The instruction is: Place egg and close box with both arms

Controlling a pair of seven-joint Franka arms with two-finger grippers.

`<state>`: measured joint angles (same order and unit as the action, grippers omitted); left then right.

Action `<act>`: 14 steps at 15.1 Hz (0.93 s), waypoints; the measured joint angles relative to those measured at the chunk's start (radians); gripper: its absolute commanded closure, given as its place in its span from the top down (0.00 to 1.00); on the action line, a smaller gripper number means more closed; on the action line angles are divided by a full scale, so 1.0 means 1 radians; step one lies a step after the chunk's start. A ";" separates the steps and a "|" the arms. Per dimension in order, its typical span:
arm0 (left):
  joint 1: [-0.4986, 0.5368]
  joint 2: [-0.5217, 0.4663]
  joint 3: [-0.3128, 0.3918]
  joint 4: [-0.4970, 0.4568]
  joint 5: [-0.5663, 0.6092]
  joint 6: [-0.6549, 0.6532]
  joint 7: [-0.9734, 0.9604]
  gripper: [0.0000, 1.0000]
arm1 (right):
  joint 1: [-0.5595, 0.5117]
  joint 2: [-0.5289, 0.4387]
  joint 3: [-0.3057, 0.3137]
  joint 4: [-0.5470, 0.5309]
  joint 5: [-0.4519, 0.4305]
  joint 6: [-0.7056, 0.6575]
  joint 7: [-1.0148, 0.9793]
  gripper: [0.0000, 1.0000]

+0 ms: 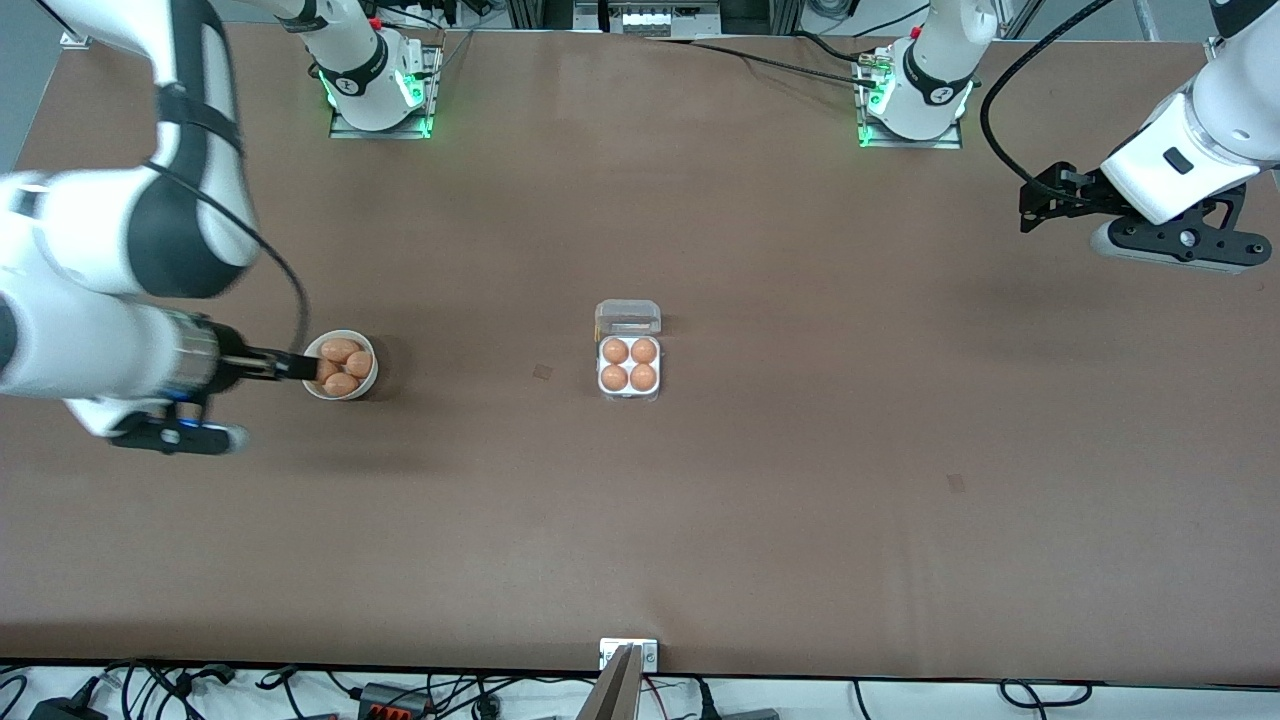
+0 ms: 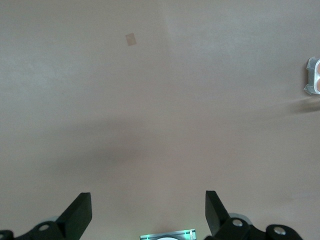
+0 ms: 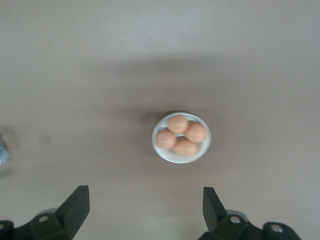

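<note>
The box lies in the middle of the table with its clear lid folded back toward the robots' bases. Every cell holds a brown egg. A round white bowl with several more brown eggs stands toward the right arm's end. My right gripper hangs open and empty, high over the table beside the bowl. My left gripper is open and empty too, up over bare table at the left arm's end. Only a sliver of the box shows in the left wrist view.
Two small tape-like patches mark the brown tabletop, one between bowl and box, one nearer the front camera toward the left arm's end. A metal bracket sits at the table's front edge, with cables below it.
</note>
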<state>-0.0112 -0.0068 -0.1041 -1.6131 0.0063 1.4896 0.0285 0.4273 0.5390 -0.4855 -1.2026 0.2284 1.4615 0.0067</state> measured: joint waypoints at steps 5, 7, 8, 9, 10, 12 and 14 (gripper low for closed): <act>0.003 0.025 0.001 0.024 0.000 0.000 0.000 1.00 | 0.021 -0.041 -0.095 -0.009 -0.058 -0.015 -0.127 1.00; 0.003 0.044 0.001 0.034 0.000 -0.001 0.000 1.00 | 0.023 -0.082 -0.095 -0.040 -0.102 0.007 -0.127 1.00; 0.003 0.053 0.001 0.037 0.000 -0.002 0.000 1.00 | 0.021 -0.110 -0.097 -0.068 -0.111 0.031 -0.127 1.00; 0.003 0.060 0.001 0.039 0.000 -0.003 0.000 1.00 | 0.016 -0.144 -0.097 -0.107 -0.117 0.064 -0.127 1.00; 0.002 0.065 0.001 0.040 0.000 -0.003 0.000 1.00 | 0.006 -0.185 -0.091 -0.156 -0.121 0.109 -0.130 1.00; 0.000 0.069 0.000 0.041 0.000 -0.004 0.000 0.76 | -0.037 -0.270 -0.048 -0.260 -0.132 0.182 -0.135 1.00; -0.003 0.070 -0.001 0.042 0.000 -0.005 0.000 0.43 | -0.088 -0.341 0.007 -0.337 -0.133 0.198 -0.138 1.00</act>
<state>-0.0140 0.0631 -0.1052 -1.5714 0.0063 1.4849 0.0286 0.3394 0.1976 -0.4786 -1.5393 0.0956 1.6596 -0.1315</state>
